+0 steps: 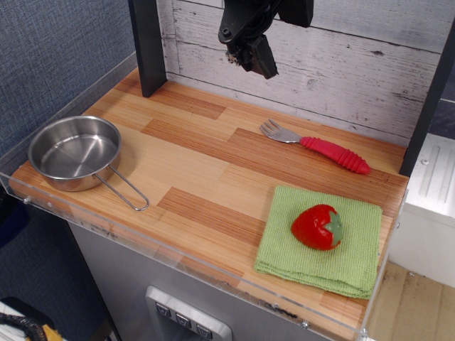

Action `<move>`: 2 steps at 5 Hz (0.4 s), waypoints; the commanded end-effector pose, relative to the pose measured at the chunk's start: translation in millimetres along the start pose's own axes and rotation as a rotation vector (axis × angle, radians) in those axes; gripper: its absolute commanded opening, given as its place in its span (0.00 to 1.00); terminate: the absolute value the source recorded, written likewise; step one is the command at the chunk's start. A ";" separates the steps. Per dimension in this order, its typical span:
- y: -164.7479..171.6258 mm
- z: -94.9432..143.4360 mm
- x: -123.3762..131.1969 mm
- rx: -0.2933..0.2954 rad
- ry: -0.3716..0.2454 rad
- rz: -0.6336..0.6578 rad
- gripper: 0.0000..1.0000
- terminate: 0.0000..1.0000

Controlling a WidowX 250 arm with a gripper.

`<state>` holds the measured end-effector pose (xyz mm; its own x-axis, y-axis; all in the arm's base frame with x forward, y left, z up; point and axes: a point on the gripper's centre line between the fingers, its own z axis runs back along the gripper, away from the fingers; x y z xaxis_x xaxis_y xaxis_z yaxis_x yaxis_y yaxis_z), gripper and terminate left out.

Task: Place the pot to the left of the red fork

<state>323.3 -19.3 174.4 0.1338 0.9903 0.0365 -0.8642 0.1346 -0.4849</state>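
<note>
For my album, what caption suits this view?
Steel pot, red fork and strawberry on green cloth below a raised hand.

Pot and red fork: positions

Pot (pixel 75 152): small shiny steel pan, upright, empty, at the desk's (pixel 206 177) front left corner; wire-loop handle points right and forward.
Red fork (pixel 316 147): silver tines, ribbed red handle, lying flat near the back right, well apart from the pot.
</note>
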 end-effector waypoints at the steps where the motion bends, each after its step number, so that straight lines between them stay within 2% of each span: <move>1: 0.0 0.0 0.0 0.000 0.000 0.000 1.00 0.00; 2: 20.9 3.4 39.1 0.046 -0.004 -0.016 1.00 0.00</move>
<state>308.0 26.6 154.4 0.1345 0.9904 0.0321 -0.9061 0.1360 -0.4006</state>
